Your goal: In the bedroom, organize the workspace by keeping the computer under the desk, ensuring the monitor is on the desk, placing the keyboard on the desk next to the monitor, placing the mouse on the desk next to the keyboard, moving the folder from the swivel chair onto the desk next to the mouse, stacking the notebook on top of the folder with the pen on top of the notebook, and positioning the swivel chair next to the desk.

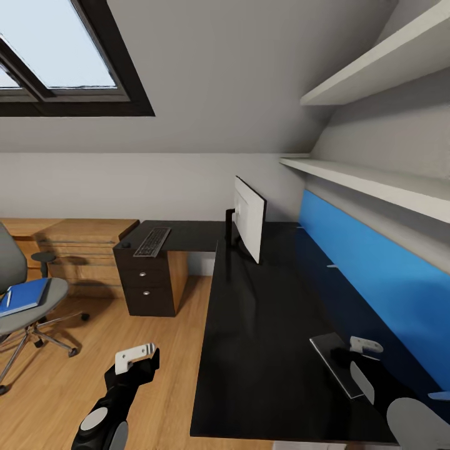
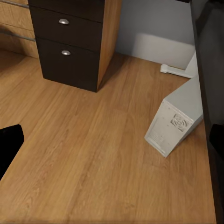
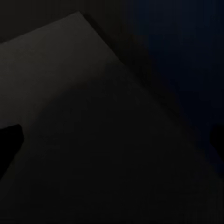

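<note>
Black desk [image 1: 262, 350], monitor [image 1: 249, 226], keyboard [image 1: 152, 242], dark notebook [image 1: 334, 365] lying on top.

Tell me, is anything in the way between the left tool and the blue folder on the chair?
Nothing visible blocks it. The left tool hangs over bare wood floor, and the folder lies on the chair seat to its left, across open floor. Only the chair's armrest stands beside the folder.

Desk [image 1: 262, 350]: ran along the right wall, its short wing turning left at the far end. Monitor [image 1: 249, 217]: upright at the corner. Keyboard [image 1: 152, 242]: left of it, on the wing above the drawer unit [image 1: 148, 281]. Notebook [image 1: 337, 362]: near end, flat. Swivel chair [image 1: 31, 300]: far left on the floor; folder [image 1: 24, 295] and pen [image 1: 8, 298] on its seat. Computer [image 2: 176, 119]: on the floor beside the drawer unit.
</note>
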{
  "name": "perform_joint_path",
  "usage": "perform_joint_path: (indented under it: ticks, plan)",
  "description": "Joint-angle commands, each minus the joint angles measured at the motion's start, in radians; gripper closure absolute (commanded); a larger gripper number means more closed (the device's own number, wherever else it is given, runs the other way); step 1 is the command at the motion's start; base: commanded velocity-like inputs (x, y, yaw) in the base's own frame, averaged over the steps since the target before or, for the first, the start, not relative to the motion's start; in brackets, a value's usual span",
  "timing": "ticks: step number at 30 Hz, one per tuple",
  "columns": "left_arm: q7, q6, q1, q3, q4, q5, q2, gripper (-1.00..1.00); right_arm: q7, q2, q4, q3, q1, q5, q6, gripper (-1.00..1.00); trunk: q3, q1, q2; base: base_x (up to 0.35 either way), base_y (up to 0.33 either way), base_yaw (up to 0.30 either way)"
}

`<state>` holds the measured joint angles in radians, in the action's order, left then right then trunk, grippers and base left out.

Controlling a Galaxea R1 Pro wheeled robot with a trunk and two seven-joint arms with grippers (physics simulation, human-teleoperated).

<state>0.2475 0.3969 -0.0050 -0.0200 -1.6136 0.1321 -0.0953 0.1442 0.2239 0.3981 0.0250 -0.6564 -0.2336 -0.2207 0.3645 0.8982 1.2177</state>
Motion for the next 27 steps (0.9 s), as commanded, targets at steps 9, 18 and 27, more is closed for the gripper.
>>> perform_joint_path:
  ticks: [9,18,27]
  plan:
    - [0.009,0.004,0.0,-0.001,0.001,0.009,0.0,-1.0,0.003,-0.001,0.007,0.001,0.0,-0.007,0.015,-1.0,0.001,0.0,0.001,0.14,0.0,0.0]
    - [0.009,0.004,0.0,-0.002,0.006,0.008,0.0,-1.0,0.003,-0.001,0.007,0.001,0.0,-0.007,0.055,-1.0,0.001,0.0,0.001,0.128,0.0,0.0]
    - [0.009,0.004,-0.001,-0.002,0.007,0.008,0.0,-1.0,0.002,0.0,0.007,0.001,0.0,-0.007,0.076,-1.0,0.001,0.0,0.001,0.155,0.0,0.0]
